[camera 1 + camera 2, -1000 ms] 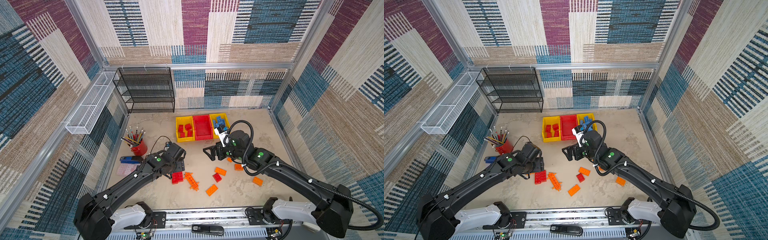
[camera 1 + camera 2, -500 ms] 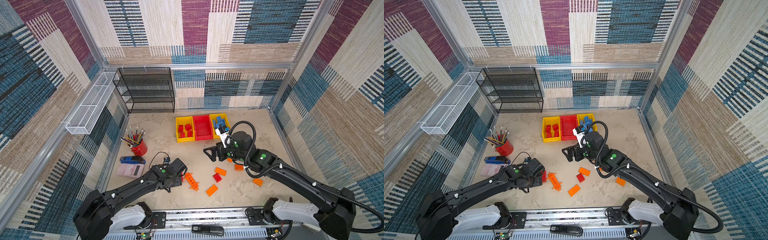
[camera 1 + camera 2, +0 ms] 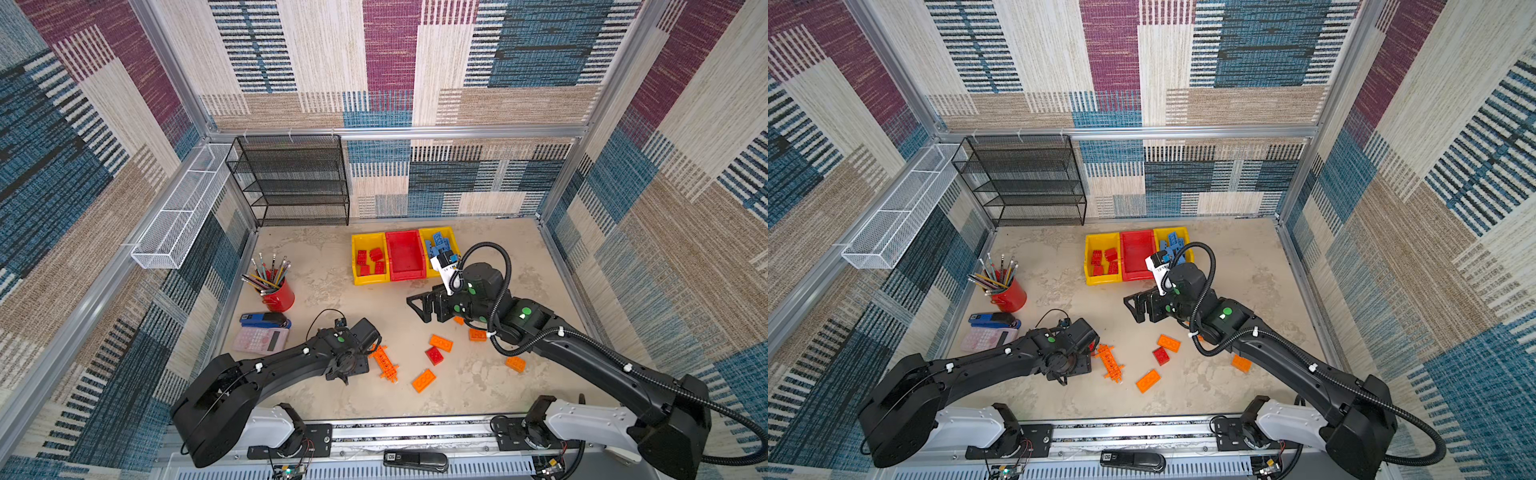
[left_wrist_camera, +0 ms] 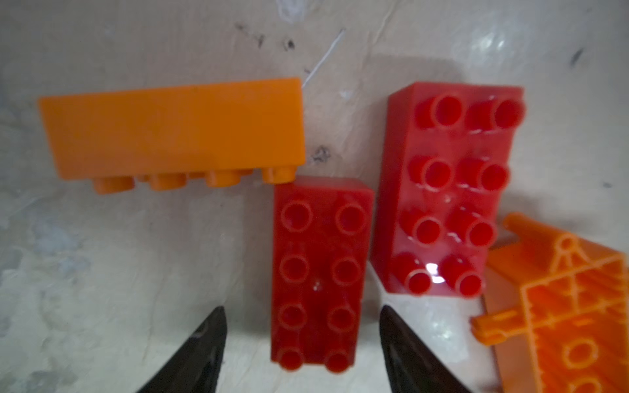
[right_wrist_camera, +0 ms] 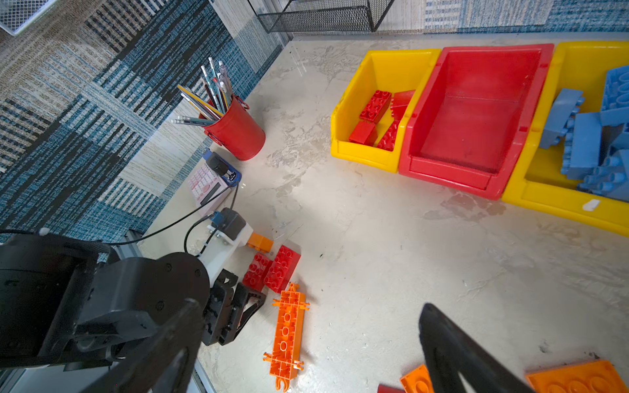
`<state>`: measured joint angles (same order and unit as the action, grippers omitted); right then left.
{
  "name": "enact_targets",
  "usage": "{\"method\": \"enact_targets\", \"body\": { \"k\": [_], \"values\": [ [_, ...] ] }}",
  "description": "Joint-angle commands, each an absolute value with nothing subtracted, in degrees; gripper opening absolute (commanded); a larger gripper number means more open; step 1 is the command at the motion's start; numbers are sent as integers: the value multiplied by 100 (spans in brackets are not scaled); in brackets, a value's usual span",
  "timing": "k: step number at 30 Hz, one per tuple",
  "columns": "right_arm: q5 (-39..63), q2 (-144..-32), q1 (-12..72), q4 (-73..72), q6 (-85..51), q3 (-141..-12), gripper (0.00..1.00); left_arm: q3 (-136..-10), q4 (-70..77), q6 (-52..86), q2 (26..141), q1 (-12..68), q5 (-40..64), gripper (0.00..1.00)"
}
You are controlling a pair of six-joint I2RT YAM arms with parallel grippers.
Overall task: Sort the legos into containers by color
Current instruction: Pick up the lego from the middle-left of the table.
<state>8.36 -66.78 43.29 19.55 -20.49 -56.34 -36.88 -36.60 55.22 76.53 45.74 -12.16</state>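
1. A red brick (image 4: 318, 272) lies studs up on the surface (image 3: 316, 266), near-left of centre. It sits between the jaws of the left gripper (image 4: 303, 313), which stand open around it with a gap on each side.
2. A second red brick (image 4: 446, 190) lies just beside it, also studs up. An orange brick (image 4: 173, 129) on its side touches the first brick's corner with 1 stud.
3. The long orange plate (image 3: 384, 363) lies just right of these 3.
4. Further right, loose orange bricks (image 3: 441, 343) and 1 small red brick (image 3: 434, 355) are scattered on the surface.
5. The containers (image 3: 405, 255) stand in a row at the far centre. The left yellow bin (image 5: 364, 160) holds red bricks (image 5: 374, 105), the red bin (image 5: 476, 119) is in the middle, and the right yellow bin (image 5: 561, 204) holds blue bricks (image 5: 585, 143).
6. The right gripper (image 3: 422, 308) hovers just near of the containers, its jaws wide apart and holding nothing.
7. At the left edge stand a red pencil cup (image 3: 280, 295), a blue stapler (image 3: 266, 320) and a pink calculator (image 3: 262, 338).
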Motion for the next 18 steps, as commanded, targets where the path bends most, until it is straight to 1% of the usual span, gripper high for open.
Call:
{"method": "enact_targets", "body": {
  "k": [1, 7, 12, 16, 17, 18],
  "values": [
    [806, -6724, 4330, 1917, -2084, -5687, 99, -3710, -3780, 5425, 7638, 4561, -1422, 72],
    [791, -6787, 4341, 1925, -2076, -5733, 99, -3851, -3888, 5320, 7655, 4535, -1650, 72],
    [719, -6805, 4342, 2015, -2027, -5827, 99, -3906, -3709, 5080, 7797, 4314, -1618, 70],
    [693, -6827, 4341, 2031, -2020, -5879, 99, -3977, -3522, 4887, 7953, 4107, -1515, 61],
    [694, -6829, 4341, 2042, -2005, -5888, 99, -3994, -3467, 4848, 7984, 4080, -1479, 56],
    [686, -6838, 4334, 2043, -2005, -5889, 99, -4015, -3453, 4830, 8009, 4052, -1459, 48]
  ]
}}
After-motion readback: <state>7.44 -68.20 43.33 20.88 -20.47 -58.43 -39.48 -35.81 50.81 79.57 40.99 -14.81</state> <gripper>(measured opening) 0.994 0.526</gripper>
